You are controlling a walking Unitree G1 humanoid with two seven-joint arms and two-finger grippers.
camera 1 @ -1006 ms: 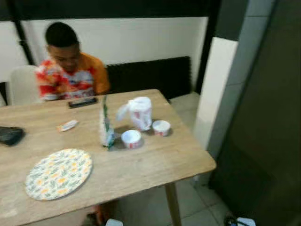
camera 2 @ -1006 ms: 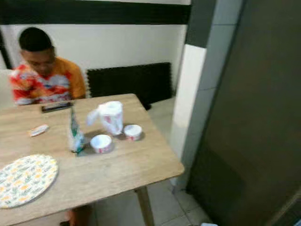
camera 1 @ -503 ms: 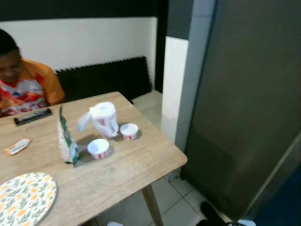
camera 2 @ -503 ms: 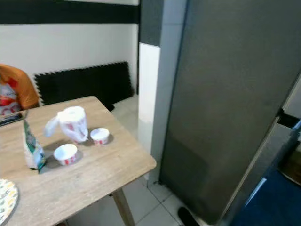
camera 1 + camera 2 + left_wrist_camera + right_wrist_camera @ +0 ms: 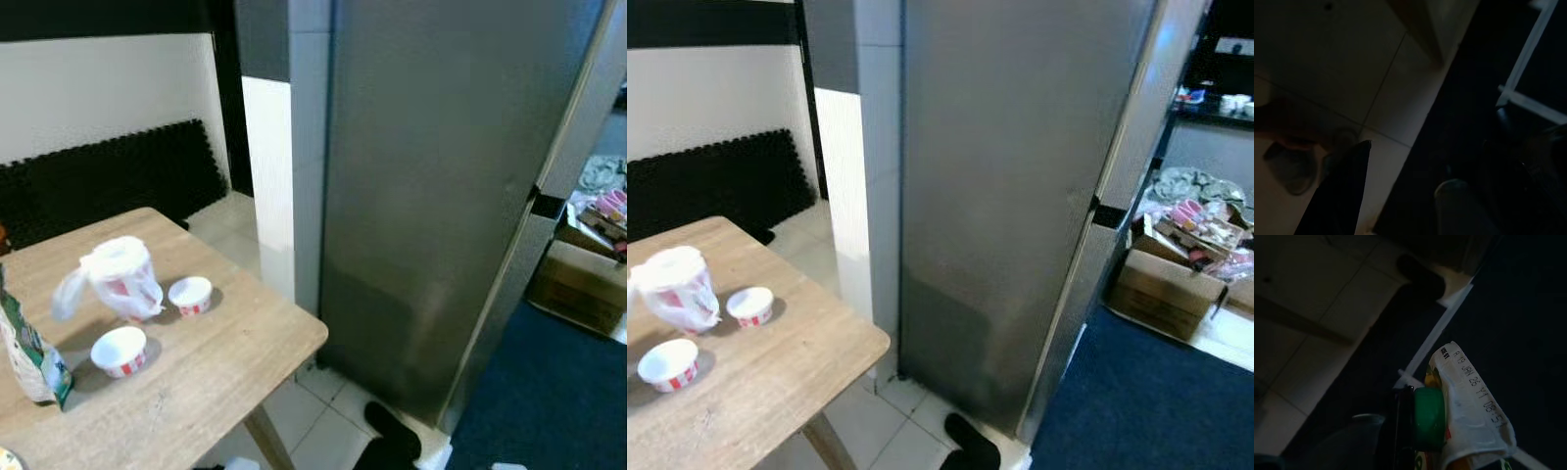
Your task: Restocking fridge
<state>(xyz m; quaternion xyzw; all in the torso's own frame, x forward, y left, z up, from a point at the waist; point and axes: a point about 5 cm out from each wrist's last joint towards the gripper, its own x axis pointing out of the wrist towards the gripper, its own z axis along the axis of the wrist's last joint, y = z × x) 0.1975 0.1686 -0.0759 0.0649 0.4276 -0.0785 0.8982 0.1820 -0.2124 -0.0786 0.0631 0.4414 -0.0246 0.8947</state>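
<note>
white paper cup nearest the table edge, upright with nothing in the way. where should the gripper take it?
Grip the white paper cup across its rim and side wall, coming from above or from the table's open front edge. It stands upright with its mouth open, low and round, with a clear gap to the green pouch and the bagged tub behind.
</note>
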